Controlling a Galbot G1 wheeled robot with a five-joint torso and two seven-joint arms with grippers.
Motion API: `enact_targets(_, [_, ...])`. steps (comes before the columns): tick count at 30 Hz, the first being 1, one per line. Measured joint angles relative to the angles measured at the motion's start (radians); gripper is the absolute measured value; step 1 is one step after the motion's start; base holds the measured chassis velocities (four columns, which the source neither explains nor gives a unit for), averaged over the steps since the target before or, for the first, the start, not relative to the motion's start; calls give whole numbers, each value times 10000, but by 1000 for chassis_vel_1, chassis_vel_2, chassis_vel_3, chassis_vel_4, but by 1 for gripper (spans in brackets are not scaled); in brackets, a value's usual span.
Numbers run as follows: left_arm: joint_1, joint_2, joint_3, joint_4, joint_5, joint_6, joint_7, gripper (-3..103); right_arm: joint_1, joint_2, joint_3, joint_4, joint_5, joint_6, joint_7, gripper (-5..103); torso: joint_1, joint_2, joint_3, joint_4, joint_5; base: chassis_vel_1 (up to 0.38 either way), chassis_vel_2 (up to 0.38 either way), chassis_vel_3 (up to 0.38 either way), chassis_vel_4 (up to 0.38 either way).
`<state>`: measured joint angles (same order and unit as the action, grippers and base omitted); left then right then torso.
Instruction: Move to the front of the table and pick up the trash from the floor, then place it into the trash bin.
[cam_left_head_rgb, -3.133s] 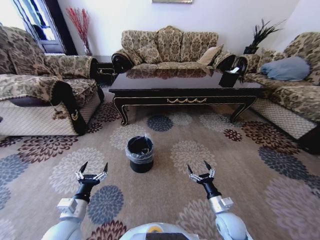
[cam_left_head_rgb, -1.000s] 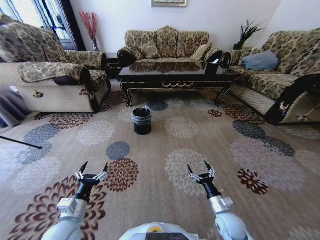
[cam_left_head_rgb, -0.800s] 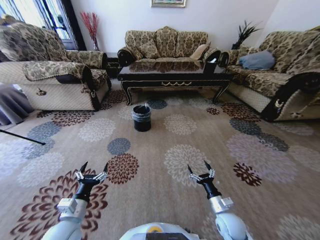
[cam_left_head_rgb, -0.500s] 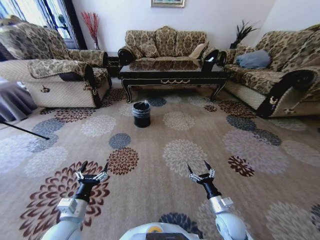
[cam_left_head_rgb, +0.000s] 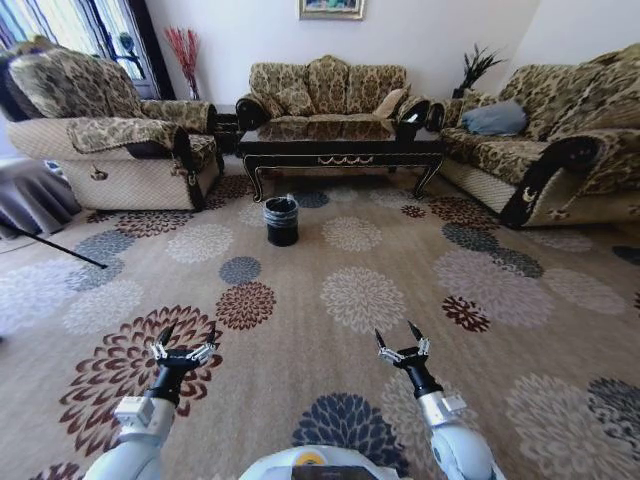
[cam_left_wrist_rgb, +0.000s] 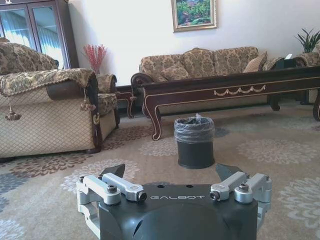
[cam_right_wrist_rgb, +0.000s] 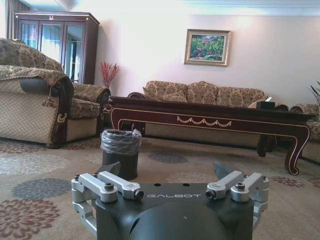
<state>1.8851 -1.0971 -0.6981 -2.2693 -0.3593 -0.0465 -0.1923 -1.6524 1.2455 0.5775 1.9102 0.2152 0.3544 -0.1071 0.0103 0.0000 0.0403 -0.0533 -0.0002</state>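
Flowered carpet stretches bare toward the table (cam_left_head_rgb: 340, 143); the trash bin (cam_left_head_rgb: 281, 220) stands just before it, left of its middle. I see no litter near it. Both the left gripper (cam_left_head_rgb: 183, 344) and right gripper (cam_left_head_rgb: 402, 341) hover spread, empty. Such scraps likely handle light and crushable; pinch an edge.

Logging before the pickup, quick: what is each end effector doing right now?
Left end effector: open, holding nothing, low over the carpet.
Right end effector: open, holding nothing, low over the carpet.

Home living room: patterned sofas (cam_left_head_rgb: 328, 88), floral carpet (cam_left_head_rgb: 360, 300), framed painting (cam_right_wrist_rgb: 207, 47), coffee table (cam_left_head_rgb: 340, 140).
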Motion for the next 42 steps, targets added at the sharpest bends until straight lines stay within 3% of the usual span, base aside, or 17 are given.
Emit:
enact_targets(8, [0,0,0,0,0,0,0,100,-7,-1,0,0,0,0,0,100,23,60,37,-1,2,0,0,0,0])
enact_targets(27, [0,0,0,0,0,0,0,100,-6,0,0,0,0,0,0,100,78,996,918,-1,2,0,0,0,0])
enact_targets(42, [0,0,0,0,0,0,0,100,-6,0,0,0,0,0,0,100,201,1603,1398,0,2,0,0,0,0])
